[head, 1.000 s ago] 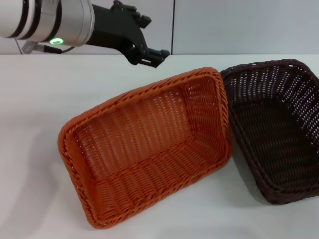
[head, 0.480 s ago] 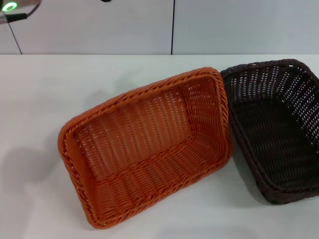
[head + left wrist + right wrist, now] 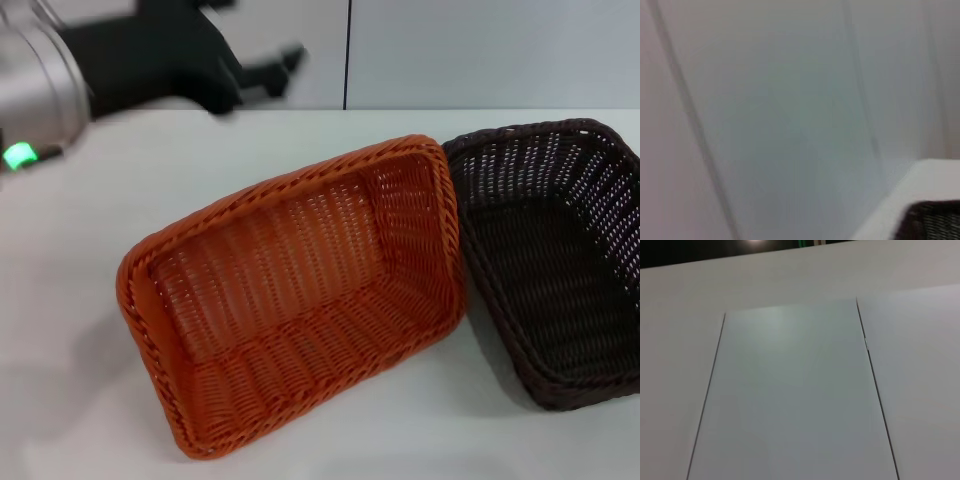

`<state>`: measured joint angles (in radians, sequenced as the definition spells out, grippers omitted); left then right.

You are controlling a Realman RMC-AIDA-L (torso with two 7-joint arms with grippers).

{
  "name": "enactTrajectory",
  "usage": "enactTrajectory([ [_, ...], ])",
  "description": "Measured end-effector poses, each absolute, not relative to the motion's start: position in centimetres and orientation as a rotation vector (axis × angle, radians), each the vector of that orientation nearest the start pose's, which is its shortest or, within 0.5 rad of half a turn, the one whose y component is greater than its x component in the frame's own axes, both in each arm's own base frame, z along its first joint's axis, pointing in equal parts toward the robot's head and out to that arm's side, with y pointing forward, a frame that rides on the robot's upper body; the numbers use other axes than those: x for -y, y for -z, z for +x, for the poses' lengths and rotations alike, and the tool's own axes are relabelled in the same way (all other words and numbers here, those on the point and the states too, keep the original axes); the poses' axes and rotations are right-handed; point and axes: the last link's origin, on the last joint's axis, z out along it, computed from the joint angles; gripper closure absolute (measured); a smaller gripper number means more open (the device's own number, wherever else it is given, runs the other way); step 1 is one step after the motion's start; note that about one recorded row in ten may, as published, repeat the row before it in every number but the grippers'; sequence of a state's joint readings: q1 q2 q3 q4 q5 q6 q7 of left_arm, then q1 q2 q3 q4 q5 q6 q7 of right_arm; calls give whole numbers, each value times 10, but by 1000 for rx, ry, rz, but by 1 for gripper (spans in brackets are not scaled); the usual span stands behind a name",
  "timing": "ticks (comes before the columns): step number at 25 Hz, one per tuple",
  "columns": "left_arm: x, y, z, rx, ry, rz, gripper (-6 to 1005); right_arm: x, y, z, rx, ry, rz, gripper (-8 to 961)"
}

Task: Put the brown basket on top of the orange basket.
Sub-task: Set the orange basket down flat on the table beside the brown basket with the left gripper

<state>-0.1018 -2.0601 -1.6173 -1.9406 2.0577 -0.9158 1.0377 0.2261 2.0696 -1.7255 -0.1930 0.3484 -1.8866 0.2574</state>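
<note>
Orange basket (image 3: 300,300) sits mid-table (image 3: 80,250), brown basket (image 3: 555,260) touching it at 3 o'clock. Left gripper (image 3: 270,70) hovers at 11 o'clock, blurry, can't tell its opening.

The orange basket (image 3: 300,300) is seen open and empty on the table, its far corner touching the brown basket (image 3: 560,260), set just beside it.

A white table (image 3: 90,300) carries two baskets. The orange basket (image 3: 300,300) lies in the middle, turned at an angle. The brown basket (image 3: 550,260) lies to its right and reaches the picture's edge. Their rims touch at the far corner of the orange one.
</note>
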Motion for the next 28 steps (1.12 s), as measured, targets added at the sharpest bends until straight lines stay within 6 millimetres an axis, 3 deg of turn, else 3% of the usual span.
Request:
enactTrajectory([
  [5, -293, -43, -98, 78, 430, -2404, 214, -245, -70, 310, -85, -1121, -1247, 130],
  [9, -292, -37, -99, 70, 417, -2423, 214, -247, -71, 310, -84, -1121, -1240, 130],
  [10, -293, -24, -106, 93, 392, -2464, 214, -247, -72, 310, -83, -1120, -1233, 130],
  [13, -295, -15, -111, 119, 381, -2488, 214, -247, -73, 311, -83, -1118, -1228, 130],
  [15, -309, 0, -125, 184, 352, -2513, 214, -247, -72, 312, -89, -1112, -1228, 130],
  [18, -314, 4, -128, 196, 343, -2514, 214, -247, -72, 312, -92, -1109, -1230, 130],
  [20, -333, 11, -136, 211, 310, -2506, 214, -248, -72, 312, -93, -1109, -1228, 130],
  [24, -350, 16, -142, 225, 278, -2509, 213, -249, -73, 311, -90, -1112, -1227, 131],
  [25, -367, 22, -144, 227, 252, -2507, 213, -250, -73, 311, -88, -1114, -1227, 131],
  [28, -373, 24, -145, 223, 241, -2501, 213, -250, -73, 310, -85, -1117, -1226, 131],
])
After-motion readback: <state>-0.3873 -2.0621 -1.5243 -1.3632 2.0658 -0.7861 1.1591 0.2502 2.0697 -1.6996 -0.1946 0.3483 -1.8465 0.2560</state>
